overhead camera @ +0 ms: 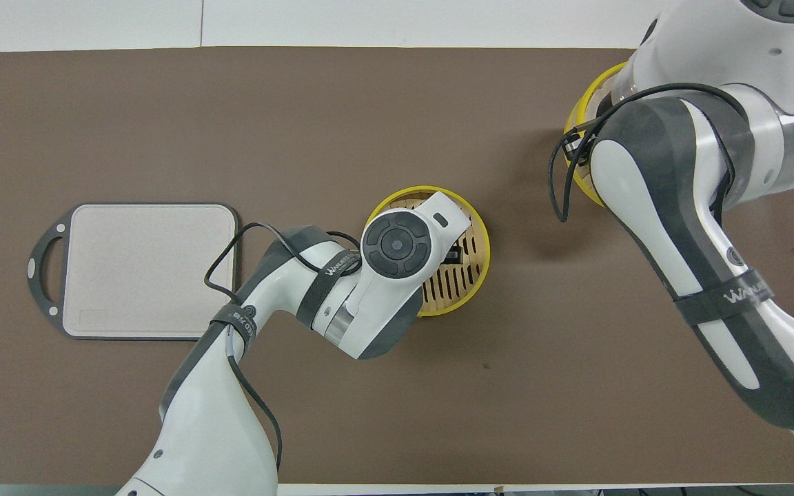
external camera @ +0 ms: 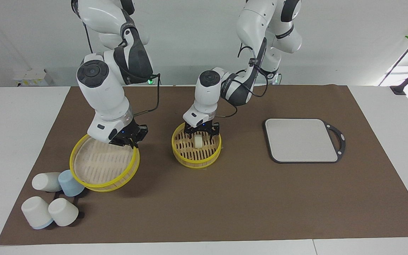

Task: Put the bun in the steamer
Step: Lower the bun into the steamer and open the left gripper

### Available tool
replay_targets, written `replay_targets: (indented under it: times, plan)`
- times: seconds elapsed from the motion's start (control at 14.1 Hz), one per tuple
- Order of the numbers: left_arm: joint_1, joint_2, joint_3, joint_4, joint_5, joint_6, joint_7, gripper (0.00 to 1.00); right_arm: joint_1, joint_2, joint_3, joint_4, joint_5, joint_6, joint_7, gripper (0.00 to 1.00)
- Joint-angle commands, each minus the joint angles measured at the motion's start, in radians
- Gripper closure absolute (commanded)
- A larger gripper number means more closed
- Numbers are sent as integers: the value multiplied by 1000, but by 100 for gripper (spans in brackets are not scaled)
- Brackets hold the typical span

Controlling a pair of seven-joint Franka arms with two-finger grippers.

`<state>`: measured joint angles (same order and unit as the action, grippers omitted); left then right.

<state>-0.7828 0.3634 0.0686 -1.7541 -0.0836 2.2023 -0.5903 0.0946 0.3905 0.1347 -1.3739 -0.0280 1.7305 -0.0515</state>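
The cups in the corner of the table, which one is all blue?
The pale blue plastic cup beside the tilted yellow-rimmed slatted lid. The other three cups have white bodies.

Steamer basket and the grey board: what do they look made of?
The round yellow-rimmed steamer basket looks like bamboo or a plastic imitation: pale slatted floor, smooth bright rim. The flat grey rectangular board looks like matte composite or plastic, with a dark, seemingly rubbery border and handle loop.

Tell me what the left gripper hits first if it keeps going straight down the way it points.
The bun, standing between the fingers of the left gripper; just under it lies the slatted floor of the steamer. How much gap remains is hard to judge.
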Motion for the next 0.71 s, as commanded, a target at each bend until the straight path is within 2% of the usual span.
replay_targets:
  times: [0.0,0.28,0.64]
  plan:
    - [103,-183,0,-33,-8,-204,44,0,26,-35,5,-36,7,6,123,100]
    - [227,-305,3,-33,-8,-354,75,0,117,-36,2,-33,-13,9,323,100]
    - [437,-429,10,-22,-2,-556,308,0,310,-56,0,-71,-94,73,683,100]
